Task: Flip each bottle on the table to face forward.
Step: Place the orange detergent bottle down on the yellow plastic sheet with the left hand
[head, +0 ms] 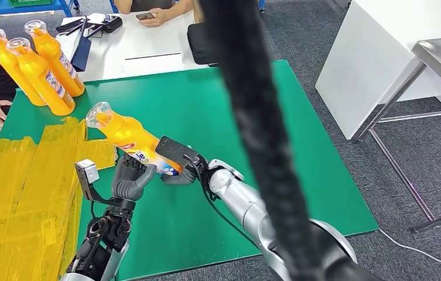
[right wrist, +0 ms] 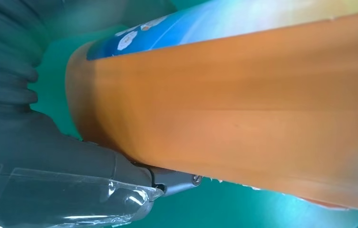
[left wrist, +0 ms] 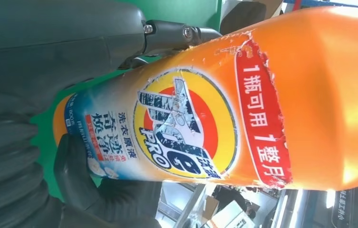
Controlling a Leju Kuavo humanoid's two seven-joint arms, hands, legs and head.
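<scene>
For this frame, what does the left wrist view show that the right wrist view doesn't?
Left wrist view alone: the held bottle's printed label, a round logo and a red band of characters, torn along its edge. Right wrist view alone: the bottle's plain orange side with just a blue sliver of label, and the right hand under it. Both: the same orange bottle close up over the green mat, with grey fingers against it.

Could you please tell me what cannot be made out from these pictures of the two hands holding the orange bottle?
- Head view: a thick black cable crosses the frame and hides part of the green mat.
- Head view: the held bottle has its base covered by the left hand and right hand.
- Left wrist view: the bottle's cap end is cut off by the frame edge.
- Right wrist view: the small label print is blurred.
</scene>
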